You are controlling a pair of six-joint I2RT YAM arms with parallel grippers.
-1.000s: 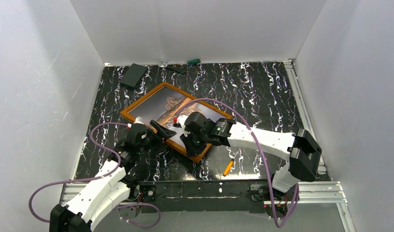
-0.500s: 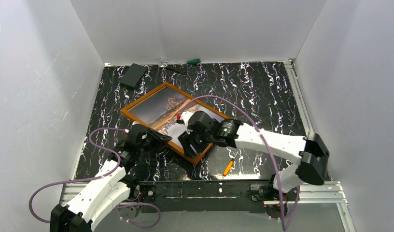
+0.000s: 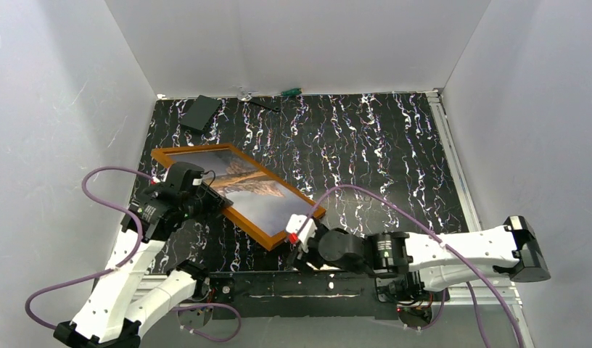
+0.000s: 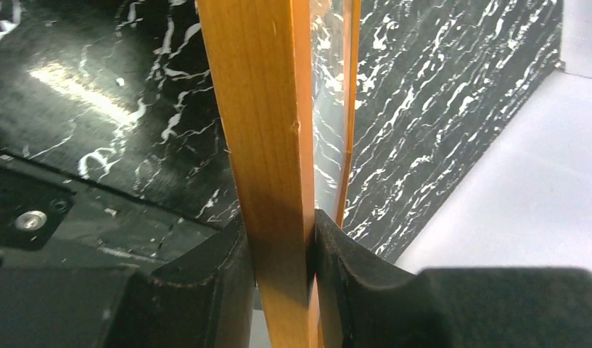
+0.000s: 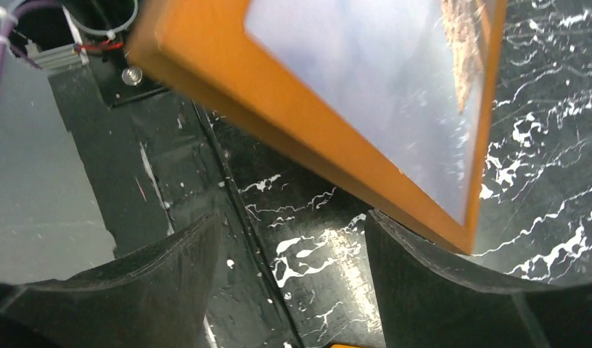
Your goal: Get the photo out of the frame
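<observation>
Left claw (image 3: 208,199) is pinched onto the near long rail of the frame (image 3: 244,221). The left wrist view shows both pads tight on the wood (image 4: 260,109), with no gap. Right claw (image 3: 299,233) is wide open and holds nothing. In its own wrist view, both fingers (image 5: 155,283) stand apart below the frame (image 5: 300,138), not touching it.

The photo (image 3: 253,190) sits inside the frame, print side up, with glare on it in the right wrist view (image 5: 366,80). The back is not visible, so I can't tell what retains it.

Key geometry:
- The frame's long axis runs far-left to near-right across the worktop (image 3: 366,145).
- The left claw has it on the near long rail, around the middle. The near-right short rail is the free end.
- The right claw is just off that free end, at the near-right corner, fingers pointing up at it. It's the nearer arm by far for anything at that end.
- The free end looks raised off the worktop. I can't tell if the far-left corner rests on it.

My read: 1 arm anchors the frame, and the other needs to reach the underside or edge to push the photo out. The approach is from below the near-right corner, along the long axis.
</observation>
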